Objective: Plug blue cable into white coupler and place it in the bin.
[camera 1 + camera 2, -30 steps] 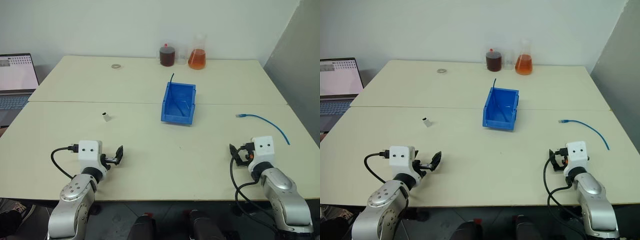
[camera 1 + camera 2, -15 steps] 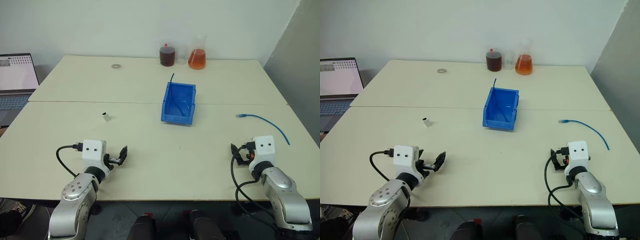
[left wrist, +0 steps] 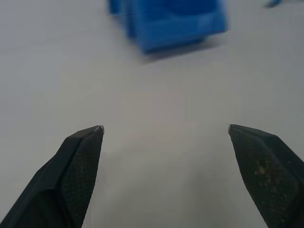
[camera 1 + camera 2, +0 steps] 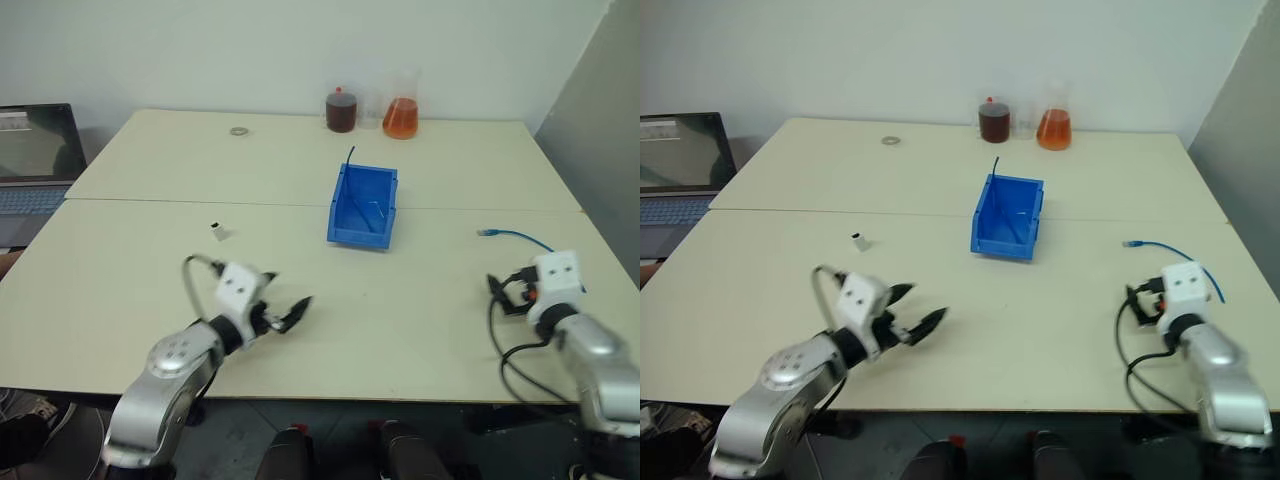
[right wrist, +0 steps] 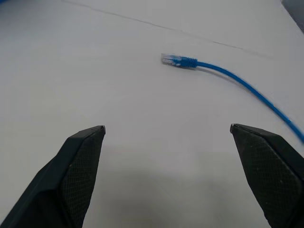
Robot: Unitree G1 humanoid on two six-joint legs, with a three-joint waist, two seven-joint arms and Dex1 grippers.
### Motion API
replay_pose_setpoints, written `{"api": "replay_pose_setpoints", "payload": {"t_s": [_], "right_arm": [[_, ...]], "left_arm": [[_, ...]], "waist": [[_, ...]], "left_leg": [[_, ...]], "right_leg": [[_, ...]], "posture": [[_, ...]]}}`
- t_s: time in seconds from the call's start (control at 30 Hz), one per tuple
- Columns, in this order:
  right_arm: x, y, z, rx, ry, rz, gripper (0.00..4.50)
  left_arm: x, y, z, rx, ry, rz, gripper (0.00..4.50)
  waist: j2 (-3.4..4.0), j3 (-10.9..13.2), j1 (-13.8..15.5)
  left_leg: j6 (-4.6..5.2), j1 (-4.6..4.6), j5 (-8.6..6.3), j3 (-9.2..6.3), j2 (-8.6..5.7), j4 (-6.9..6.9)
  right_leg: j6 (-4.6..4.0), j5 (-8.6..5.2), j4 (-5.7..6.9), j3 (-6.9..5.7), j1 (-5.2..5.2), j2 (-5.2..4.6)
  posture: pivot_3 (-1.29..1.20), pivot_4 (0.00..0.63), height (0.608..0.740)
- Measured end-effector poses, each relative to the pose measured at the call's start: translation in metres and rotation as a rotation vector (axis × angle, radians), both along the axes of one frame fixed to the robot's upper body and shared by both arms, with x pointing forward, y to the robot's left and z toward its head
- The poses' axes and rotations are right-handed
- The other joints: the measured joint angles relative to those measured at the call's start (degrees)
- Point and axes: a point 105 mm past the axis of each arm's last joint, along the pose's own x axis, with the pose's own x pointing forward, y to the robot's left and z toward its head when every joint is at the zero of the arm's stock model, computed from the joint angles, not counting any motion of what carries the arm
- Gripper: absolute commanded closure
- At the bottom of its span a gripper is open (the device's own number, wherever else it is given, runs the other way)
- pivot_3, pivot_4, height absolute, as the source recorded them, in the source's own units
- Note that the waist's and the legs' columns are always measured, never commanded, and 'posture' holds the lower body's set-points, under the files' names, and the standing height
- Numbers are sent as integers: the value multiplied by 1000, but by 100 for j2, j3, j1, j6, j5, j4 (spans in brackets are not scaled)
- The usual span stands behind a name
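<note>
Thin blue cable [image 5: 223, 72], clear plug; boxy plastic bin [image 4: 363, 205]; both grippers [image 3: 164, 130] [image 5: 166, 129] spread, empty

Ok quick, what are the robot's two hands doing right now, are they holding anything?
Left gripper: fingers open, holding nothing, above the table.
Right gripper: fingers open, holding nothing, pointed toward the blue cable.

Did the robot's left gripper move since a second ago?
Yes. The left gripper has swung to the robot's right, toward the middle of the table. It now sits nearer the bin, past the white coupler, with its jaws open.
</note>
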Motion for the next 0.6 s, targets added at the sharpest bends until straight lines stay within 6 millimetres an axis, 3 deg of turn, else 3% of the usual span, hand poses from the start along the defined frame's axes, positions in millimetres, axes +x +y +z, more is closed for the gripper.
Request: {"api": "replay_pose_setpoints", "payload": {"t_s": [0.07, 0.23, 0.4, 0.6], "right_arm": [[5, -31, 8, -2, 12, -17, 0], [12, -80, 3, 53, 56, -82, 0], [11, -100, -15, 95, 144, -57, 0], [16, -109, -29, 205, 201, -54, 0]], "left_arm": [[-1, -36, 16, 7, -55, -217, 77], [3, -85, 20, 39, -81, -503, 77], [11, -112, 24, 50, -111, -636, 77], [11, -121, 21, 70, -108, -730, 77]], "waist": [[-1, -2, -5], [1, -2, -86], [3, -3, -102], [9, -4, -112]], "left_leg": [[1, 8, -1, 14, -7, -1], [2, 8, -1, 22, -11, -12], [2, 10, -1, 26, -4, -12], [2, 12, -1, 31, -5, -11]], "right_leg": [[11, 7, -9, 1, 13, 5], [5, 10, -9, 7, 7, 21], [-3, 8, -7, 12, 6, 31], [0, 7, -7, 20, 6, 31]], "posture": [[0, 150, 740], [0, 150, 740], [0, 150, 740], [0, 150, 740]]}}
